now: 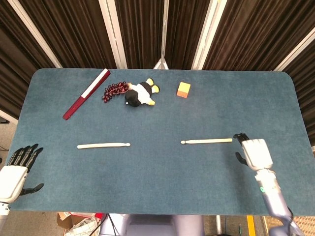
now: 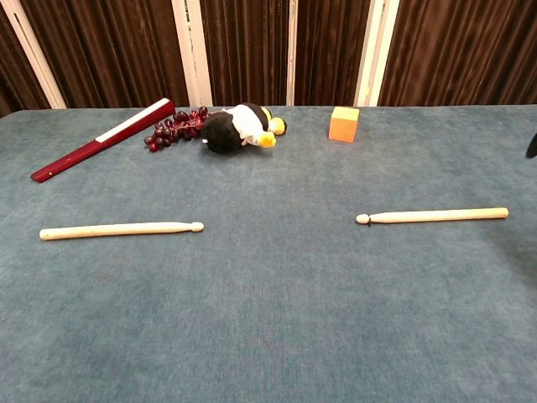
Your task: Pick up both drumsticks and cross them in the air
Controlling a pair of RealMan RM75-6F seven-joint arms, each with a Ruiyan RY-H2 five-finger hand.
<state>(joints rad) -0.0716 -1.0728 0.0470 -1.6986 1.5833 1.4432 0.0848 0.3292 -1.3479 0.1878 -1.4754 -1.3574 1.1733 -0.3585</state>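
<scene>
Two pale wooden drumsticks lie flat on the blue table [image 1: 157, 172], both pointing their tips inward. The left drumstick [image 1: 103, 145] [image 2: 122, 228] is far from my left hand [image 1: 17, 169], which hovers open off the table's near left corner, fingers spread. My right hand [image 1: 253, 151] is just right of the right drumstick [image 1: 206, 141] [image 2: 432, 216], by its butt end. Its fingers point forward and hold nothing. The chest view shows only a dark sliver of the right hand [image 2: 533, 144] at the frame's edge.
Along the far side lie a dark red flat bar with a white stripe [image 1: 86, 94] [image 2: 101, 140], a bunch of dark grapes [image 1: 114, 90] [image 2: 176, 126], a penguin plush [image 1: 140, 93] [image 2: 239, 126] and an orange cube [image 1: 183, 90] [image 2: 344, 123].
</scene>
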